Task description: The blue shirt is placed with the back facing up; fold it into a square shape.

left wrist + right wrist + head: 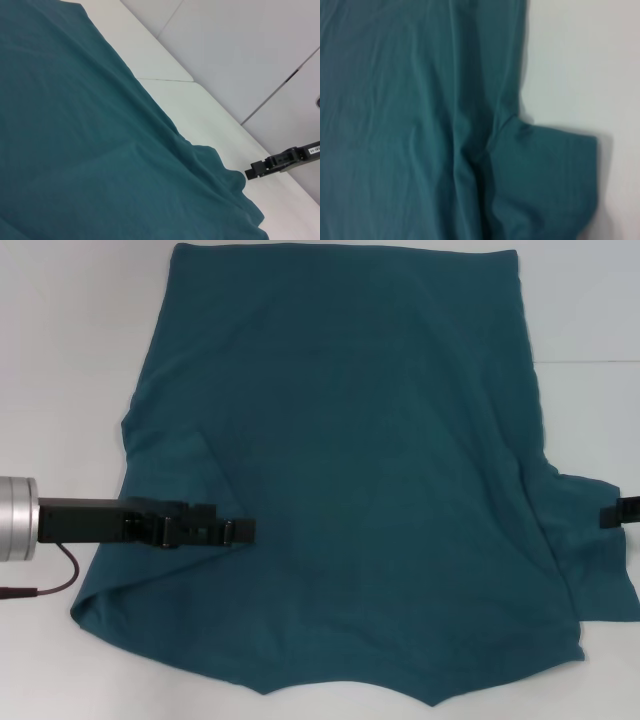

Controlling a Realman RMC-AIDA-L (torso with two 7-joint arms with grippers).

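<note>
The blue shirt (pixel 360 460) lies spread flat on the white table (pixel 60 360), hem at the far side and collar edge at the near side. My left gripper (pixel 246 530) reaches in from the left, well above the shirt's left part, beside a diagonal fold line. At the right edge my right gripper (pixel 606 516) shows only its tip, just above the right sleeve (pixel 595 575). The left wrist view looks across the shirt (pixel 75 125) to the right gripper (pixel 250 173) beyond the cloth's edge. In the right wrist view, the shirt (pixel 410 115) and its sleeve (pixel 545 185) lie below.
A seam in the table (pixel 590 362) runs off the shirt's far right side. The left arm's silver cuff (pixel 15 518) and a thin dark red cable (pixel 50 585) sit at the left edge. Bare table shows left and right of the shirt.
</note>
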